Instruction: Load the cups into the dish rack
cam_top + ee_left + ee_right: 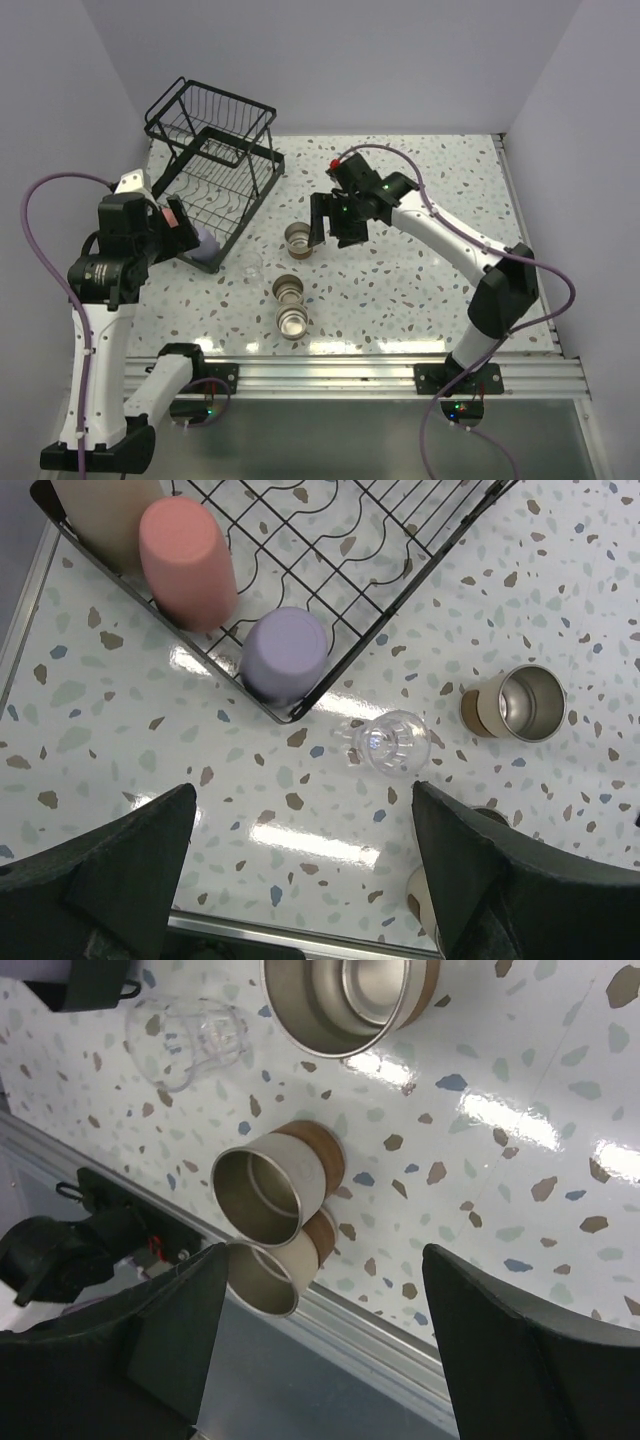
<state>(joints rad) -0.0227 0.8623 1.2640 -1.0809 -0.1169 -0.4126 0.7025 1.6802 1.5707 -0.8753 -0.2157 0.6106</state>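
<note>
— cups: how many do we see, and where?

— we count seven. three are in the black wire dish rack (215, 160): a smooth tan cup (110, 515), a matte red-pink cup (188, 562) and a small lavender cup (285, 655). they line up along one edge of the lower tray, closed ends toward the left wrist camera. the lavender one sits in the near corner.

— and the other four?

— they are out on the white speckled tabletop (420, 290). a clear glass tumbler (392, 742) stands near that same rack corner, apart from the wire. to its right we see three shiny steel cups with tan bands at the base, mouths up: the far steel cup (299, 240), the middle steel cup (289, 290) and the near steel cup (293, 322). in the right wrist view the middle and near ones overlap, and we cannot tell whether they touch.

— what about the left gripper?

— the left gripper (302, 815) hangs over bare table on the near side of the rack corner. its fingers are spread wide with nothing between them. the lavender cup and the glass tumbler lie beyond the fingertips.

— and the right gripper?

— the right gripper (332, 225) is spread wide as well and carries nothing. from above we see it just right of the far steel cup. in its own camera the middle and near steel cups show on the table between its two fingers, with the far one and the glass tumbler beyond.
</note>
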